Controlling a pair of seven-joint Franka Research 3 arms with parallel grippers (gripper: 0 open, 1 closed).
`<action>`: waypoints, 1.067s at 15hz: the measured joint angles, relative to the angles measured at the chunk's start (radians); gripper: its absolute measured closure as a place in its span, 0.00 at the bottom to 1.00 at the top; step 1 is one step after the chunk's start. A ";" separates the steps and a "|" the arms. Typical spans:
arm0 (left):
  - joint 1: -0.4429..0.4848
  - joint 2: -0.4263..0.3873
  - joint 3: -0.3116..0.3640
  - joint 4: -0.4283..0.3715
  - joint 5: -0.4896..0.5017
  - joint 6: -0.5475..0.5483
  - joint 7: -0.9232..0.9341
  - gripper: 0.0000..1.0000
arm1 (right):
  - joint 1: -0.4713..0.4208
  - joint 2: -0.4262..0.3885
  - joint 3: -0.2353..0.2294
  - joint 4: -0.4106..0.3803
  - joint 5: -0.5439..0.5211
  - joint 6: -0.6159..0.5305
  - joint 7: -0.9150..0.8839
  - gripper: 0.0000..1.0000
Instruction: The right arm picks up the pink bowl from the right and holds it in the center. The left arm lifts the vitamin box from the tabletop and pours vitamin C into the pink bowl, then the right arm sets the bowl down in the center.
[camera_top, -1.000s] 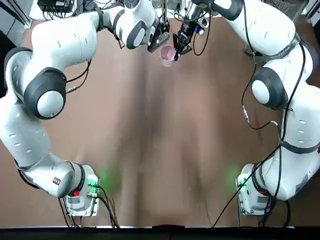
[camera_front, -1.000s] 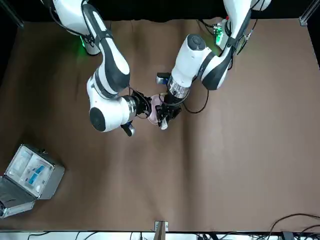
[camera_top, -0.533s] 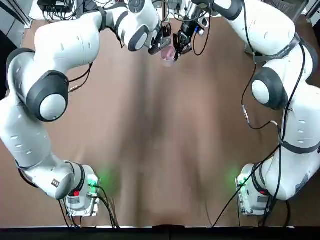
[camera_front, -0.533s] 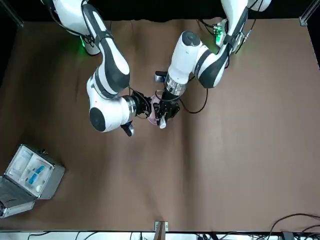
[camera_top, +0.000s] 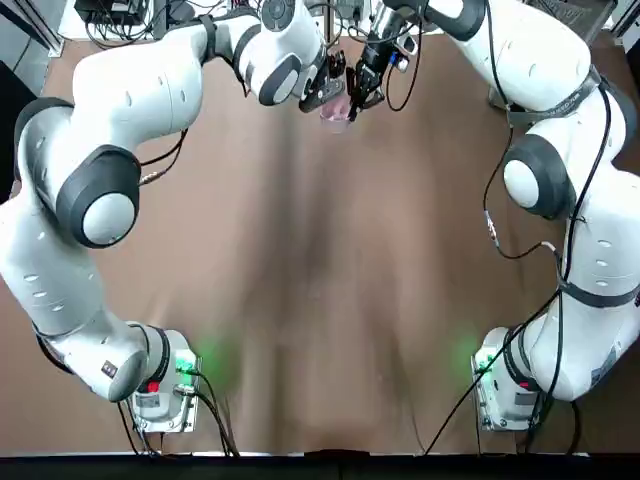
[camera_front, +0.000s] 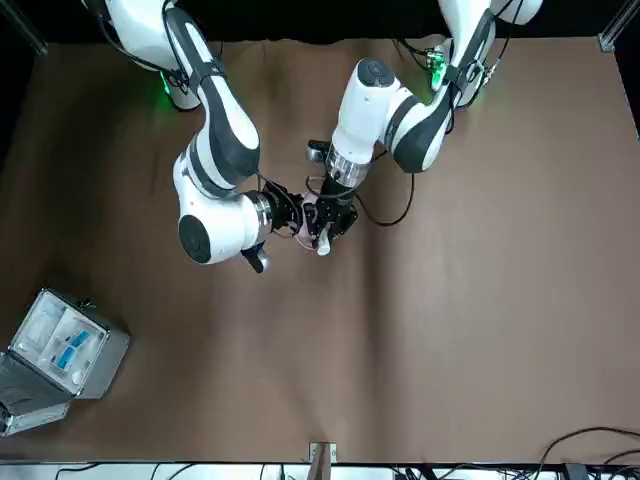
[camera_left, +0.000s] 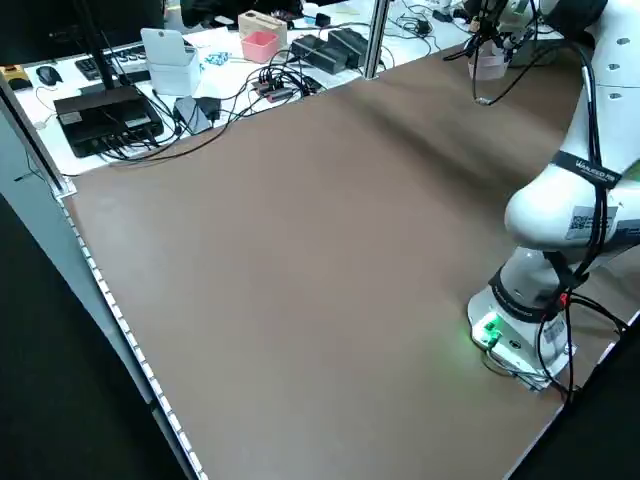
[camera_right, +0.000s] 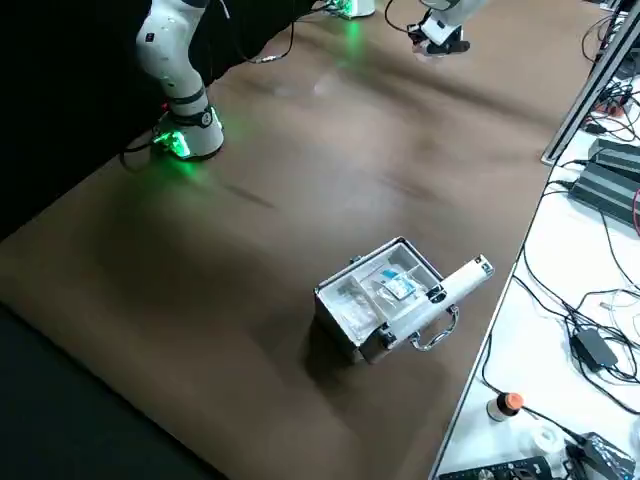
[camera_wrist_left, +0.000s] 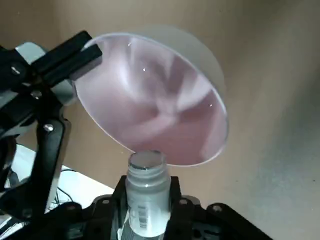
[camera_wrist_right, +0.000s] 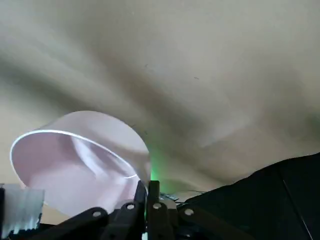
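Observation:
The pink bowl (camera_top: 335, 110) hangs tilted above the far middle of the tabletop (camera_top: 320, 280). My right gripper (camera_top: 358, 95) is shut on its rim; the right wrist view shows that gripper (camera_wrist_right: 149, 192) pinching the bowl (camera_wrist_right: 75, 165). My left gripper (camera_wrist_left: 147, 200) is shut on the vitamin box (camera_wrist_left: 147, 192), a small white bottle whose mouth points into the bowl (camera_wrist_left: 155, 100). From the front, the vitamin box (camera_front: 322, 244) sits right beside the bowl (camera_front: 308, 212), between the left gripper (camera_front: 324, 235) and the right gripper (camera_front: 297, 212).
An open grey hinged case (camera_front: 60, 350) with blue-white contents lies near the table's far right corner, also visible as the case (camera_right: 385, 295) from the right side. Cables and boxes crowd the desk past the far edge (camera_left: 250, 50).
The left arm has shifted slightly toward the right arm, bringing the vitamin box closer against the bowl. The right gripper keeps the bowl in nearly the same place.

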 joint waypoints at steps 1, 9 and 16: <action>-0.008 -0.001 0.006 0.000 0.000 0.000 0.000 0.64 | 0.000 0.000 0.000 0.000 0.000 -0.002 0.000 0.97; -0.120 -0.003 0.123 0.000 0.038 0.000 0.000 0.64 | -0.001 0.000 -0.003 0.000 0.000 -0.028 0.001 0.97; -0.121 -0.003 0.133 0.004 0.041 0.005 0.000 0.64 | -0.003 0.000 -0.005 0.002 0.000 -0.051 0.001 0.97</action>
